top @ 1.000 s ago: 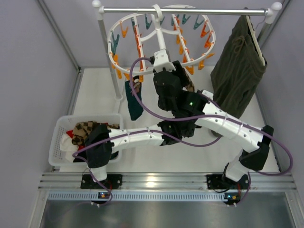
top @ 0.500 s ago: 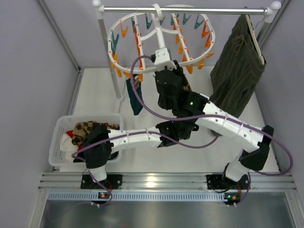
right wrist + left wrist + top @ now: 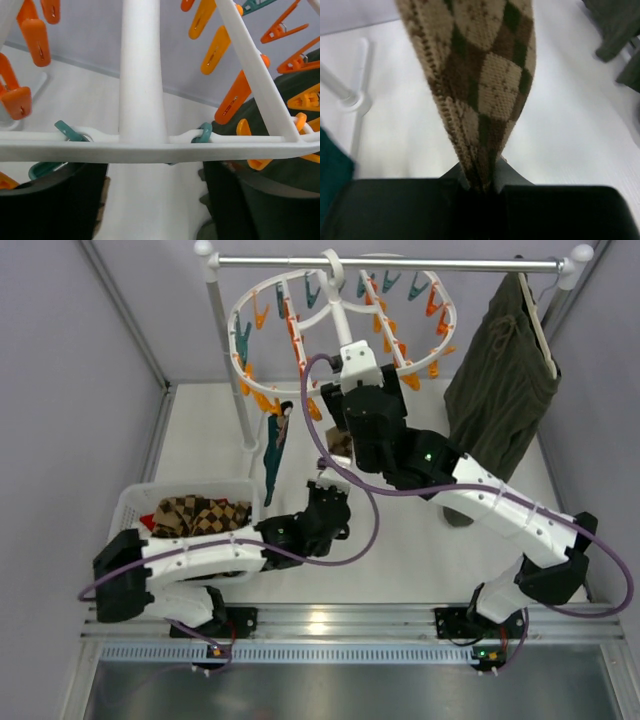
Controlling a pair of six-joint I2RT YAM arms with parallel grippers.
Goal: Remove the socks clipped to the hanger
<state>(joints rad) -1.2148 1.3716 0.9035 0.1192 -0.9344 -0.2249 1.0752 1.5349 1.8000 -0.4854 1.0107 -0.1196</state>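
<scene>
The white oval hanger with orange and teal clips hangs from the rod at the back. A brown-and-tan argyle sock has come off its near side. My left gripper is shut on the lower end of that argyle sock, pinched between the fingers at the left gripper. A dark teal sock hangs clipped at the near left. My right gripper is up under the hanger's near rim, with its jaws wide apart at the right gripper and nothing between them.
A white basket at the near left holds argyle socks. A large olive-green garment hangs at the back right. The rack's white post stands at the back left. Grey walls close both sides.
My left arm has swung its elbow down to the left, and its gripper has moved left with the argyle sock. My right gripper has stayed under the rim. The teal sock has swung edge-on.
</scene>
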